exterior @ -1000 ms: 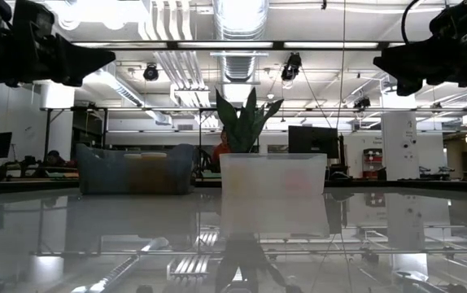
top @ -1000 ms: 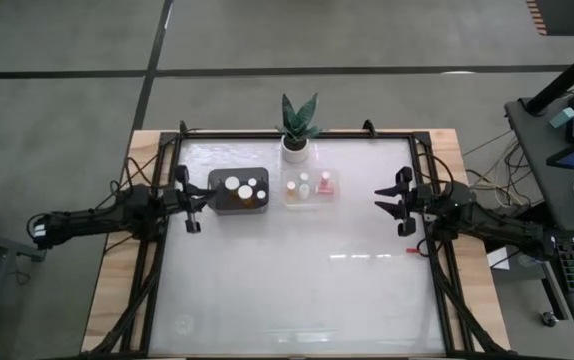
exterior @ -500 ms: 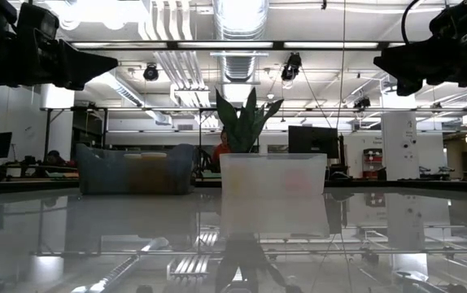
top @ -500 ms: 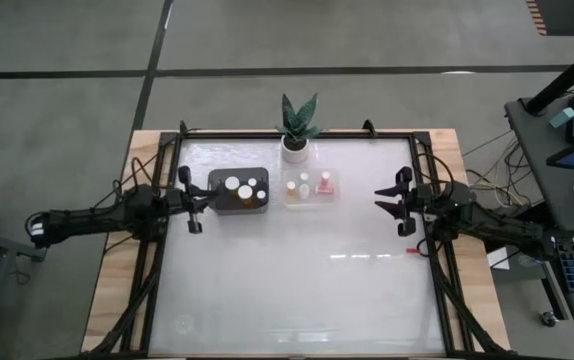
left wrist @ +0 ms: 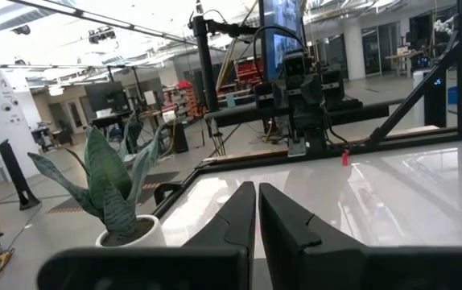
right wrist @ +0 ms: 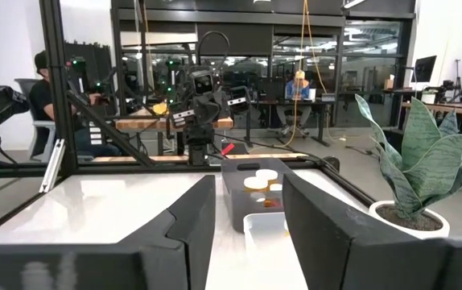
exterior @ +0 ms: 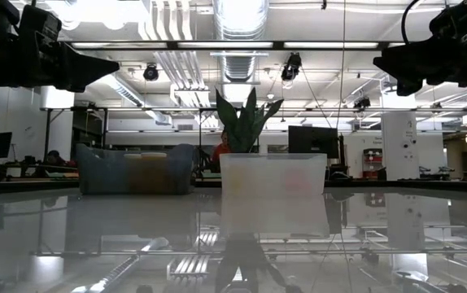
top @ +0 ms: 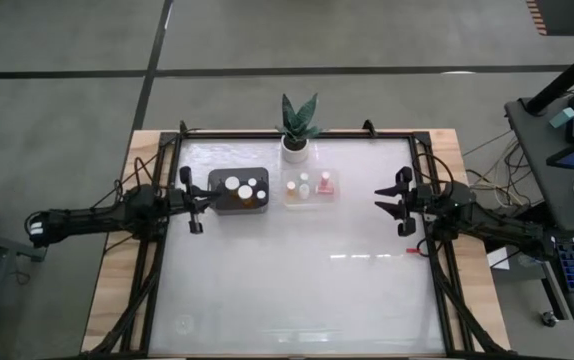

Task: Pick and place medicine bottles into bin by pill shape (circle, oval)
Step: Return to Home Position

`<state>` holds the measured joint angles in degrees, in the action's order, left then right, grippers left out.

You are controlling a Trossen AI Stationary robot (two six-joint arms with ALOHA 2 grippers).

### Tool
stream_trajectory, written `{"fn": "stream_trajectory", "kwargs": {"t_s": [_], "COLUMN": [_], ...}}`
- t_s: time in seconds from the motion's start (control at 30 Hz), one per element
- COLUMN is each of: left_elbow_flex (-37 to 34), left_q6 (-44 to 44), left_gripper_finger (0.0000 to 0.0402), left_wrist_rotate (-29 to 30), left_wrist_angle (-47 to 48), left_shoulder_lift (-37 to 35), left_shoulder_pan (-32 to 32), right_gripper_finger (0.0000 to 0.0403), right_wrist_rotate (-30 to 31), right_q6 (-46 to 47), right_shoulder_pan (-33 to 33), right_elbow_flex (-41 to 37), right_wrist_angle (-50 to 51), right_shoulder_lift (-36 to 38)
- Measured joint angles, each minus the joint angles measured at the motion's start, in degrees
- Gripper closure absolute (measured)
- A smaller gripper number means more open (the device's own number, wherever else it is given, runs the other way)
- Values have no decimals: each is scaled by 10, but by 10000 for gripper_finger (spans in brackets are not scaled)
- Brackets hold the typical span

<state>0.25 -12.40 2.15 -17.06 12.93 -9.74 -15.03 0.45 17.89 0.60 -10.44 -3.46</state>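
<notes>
Several white-capped medicine bottles (top: 245, 188) stand in a dark bin (top: 217, 201) at the far left of the table. Four more, amber and pink (top: 324, 184), stand in a clear bin (top: 311, 203) beside it. My left gripper (top: 203, 200) hovers just left of the dark bin, raised above the table, fingers shut and empty (left wrist: 257, 193). My right gripper (top: 377, 198) hovers right of the clear bin, also raised, open and empty (right wrist: 247, 193).
A potted plant (top: 297, 130) in a white pot stands at the far edge behind the two bins. The white tabletop (top: 297, 280) stretches toward the near edge. A black frame (top: 157, 280) runs round the table. A small red thing (top: 408, 251) lies near the right rail.
My left gripper has sunk a little, still shut. The bins, bottles and my right gripper have stayed put.
</notes>
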Motion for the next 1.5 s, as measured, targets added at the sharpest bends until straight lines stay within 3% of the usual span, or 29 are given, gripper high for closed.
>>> {"fn": "stream_trajectory", "kwargs": {"t_s": [1.5], "left_elbow_flex": [0], "left_q6": [0], "left_gripper_finger": [398], "left_wrist_rotate": [0], "left_wrist_angle": [0], "left_shoulder_lift": [3], "left_shoulder_pan": [0], "right_gripper_finger": [282], "right_wrist_rotate": [0], "right_q6": [0], "right_shoulder_pan": [0], "right_elbow_flex": [0], "right_wrist_angle": [0], "right_shoulder_lift": [0]}}
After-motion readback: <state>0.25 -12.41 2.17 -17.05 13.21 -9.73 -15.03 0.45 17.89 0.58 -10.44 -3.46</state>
